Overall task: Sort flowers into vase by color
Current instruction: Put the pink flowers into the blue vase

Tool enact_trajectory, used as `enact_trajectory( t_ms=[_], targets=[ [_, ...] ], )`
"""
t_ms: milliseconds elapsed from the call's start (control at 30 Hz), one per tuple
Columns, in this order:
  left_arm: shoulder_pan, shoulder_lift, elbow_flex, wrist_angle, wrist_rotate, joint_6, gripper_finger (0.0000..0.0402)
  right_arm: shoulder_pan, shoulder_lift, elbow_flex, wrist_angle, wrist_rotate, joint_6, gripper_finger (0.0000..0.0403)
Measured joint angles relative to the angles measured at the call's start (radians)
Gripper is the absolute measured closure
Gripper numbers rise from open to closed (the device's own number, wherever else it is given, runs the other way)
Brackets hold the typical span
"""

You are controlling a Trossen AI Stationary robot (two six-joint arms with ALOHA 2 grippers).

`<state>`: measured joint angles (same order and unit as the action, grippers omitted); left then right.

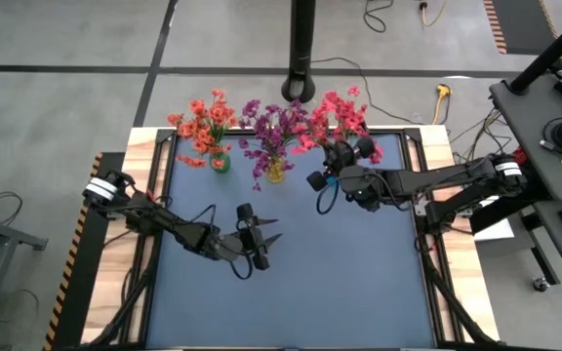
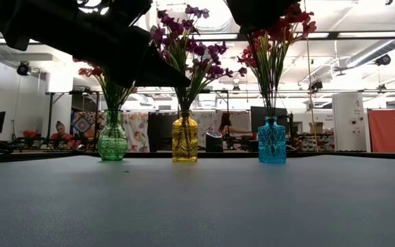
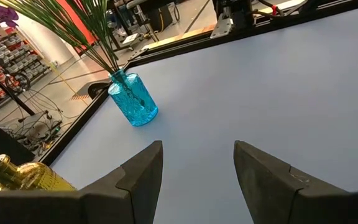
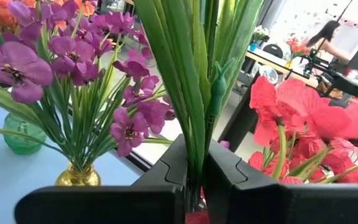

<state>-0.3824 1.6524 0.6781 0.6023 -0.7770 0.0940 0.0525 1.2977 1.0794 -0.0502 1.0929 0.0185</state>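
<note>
Clamped between the fingers of the right gripper [image 4: 194,186] are the green stems of the pink-red flowers [image 1: 344,115], whose stalks are seen standing in the blue vase [image 2: 271,140] at the mat's far edge. Orange-red flowers [image 1: 203,122] are held in the green vase [image 2: 112,139], purple flowers [image 1: 271,127] in the yellow vase [image 2: 184,139]. Nothing is held by the left gripper [image 3: 197,177]; its fingers are parted above the mat [image 1: 359,283], well apart from every vase.
</note>
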Motion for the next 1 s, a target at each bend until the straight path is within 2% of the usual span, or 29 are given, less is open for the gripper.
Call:
enact_trajectory(
  t_ms=[467,833,1000],
  targets=[
    [0.0,0.0,0.0,-0.005,0.0,0.0,0.0221,-0.017,0.001,-0.013,0.011,0.0,0.008,0.0381],
    [0.0,0.0,0.0,-0.011,0.0,0.0,0.0221,-0.039,0.001,-0.083,0.164,0.0,-0.049,0.0381],
    [0.0,0.0,0.0,-0.016,0.0,0.0,0.0221,-0.047,0.001,-0.083,0.168,0.0,-0.069,0.0381]
  ],
)
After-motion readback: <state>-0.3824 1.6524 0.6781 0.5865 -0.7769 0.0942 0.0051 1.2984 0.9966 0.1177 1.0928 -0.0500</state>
